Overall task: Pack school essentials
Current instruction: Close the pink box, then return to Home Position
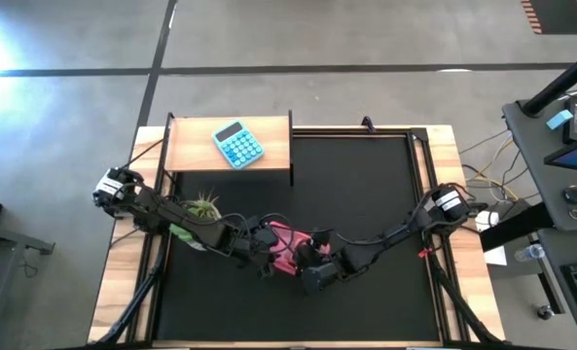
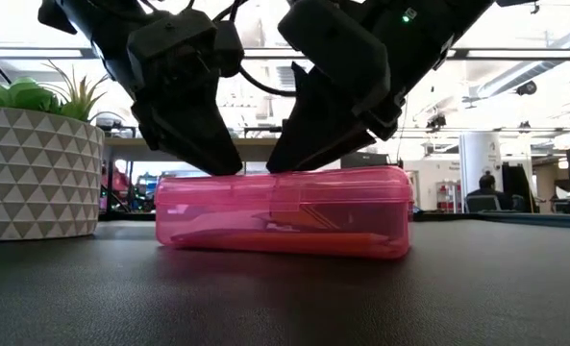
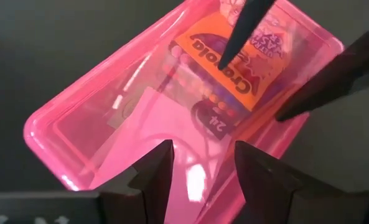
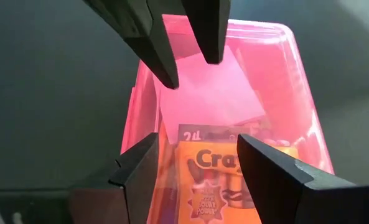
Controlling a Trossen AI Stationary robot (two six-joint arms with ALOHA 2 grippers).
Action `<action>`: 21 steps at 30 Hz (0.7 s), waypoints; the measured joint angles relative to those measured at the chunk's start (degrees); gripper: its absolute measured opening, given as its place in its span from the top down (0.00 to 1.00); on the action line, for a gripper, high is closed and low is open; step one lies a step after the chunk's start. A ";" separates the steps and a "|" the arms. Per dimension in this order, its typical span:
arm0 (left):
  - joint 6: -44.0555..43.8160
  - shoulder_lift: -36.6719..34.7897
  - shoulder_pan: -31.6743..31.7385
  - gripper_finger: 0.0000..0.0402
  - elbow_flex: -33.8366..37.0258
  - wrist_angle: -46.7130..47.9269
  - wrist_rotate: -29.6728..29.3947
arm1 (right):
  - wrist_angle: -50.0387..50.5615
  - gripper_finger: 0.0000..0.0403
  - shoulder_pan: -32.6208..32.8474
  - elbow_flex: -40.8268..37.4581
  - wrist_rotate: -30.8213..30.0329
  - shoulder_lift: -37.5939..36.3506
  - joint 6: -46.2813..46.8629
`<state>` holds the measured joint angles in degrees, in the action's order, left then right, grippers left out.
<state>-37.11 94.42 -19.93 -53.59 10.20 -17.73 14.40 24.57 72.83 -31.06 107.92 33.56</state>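
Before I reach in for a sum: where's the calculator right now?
In the high view the light-blue calculator lies on the wooden shelf at the table's far left, behind the potted plant, apart from both arms.

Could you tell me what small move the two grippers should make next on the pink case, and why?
Probably press down a little more, then lift off. The lid of the pink case looks shut over the crayon box and note pad, and both the left gripper and right gripper have fingertips on it, open.
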 joint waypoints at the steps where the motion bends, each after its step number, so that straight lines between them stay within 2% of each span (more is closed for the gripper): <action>1: 0.78 -0.59 0.00 0.61 -0.17 0.46 0.22 | 0.16 0.48 0.01 -0.06 0.03 -0.81 -0.19; 12: 3.01 -9.50 0.01 0.61 -1.13 -0.18 -0.05 | 1.09 0.48 0.06 -0.19 -0.06 -7.64 -0.24; 21: 9.82 -23.62 0.05 0.61 -1.07 -0.09 1.22 | 1.58 0.48 0.06 -2.40 0.08 -17.85 -8.45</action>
<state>-27.30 70.80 -19.88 -54.65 10.10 -16.51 15.98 24.62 70.43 -30.98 90.07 25.11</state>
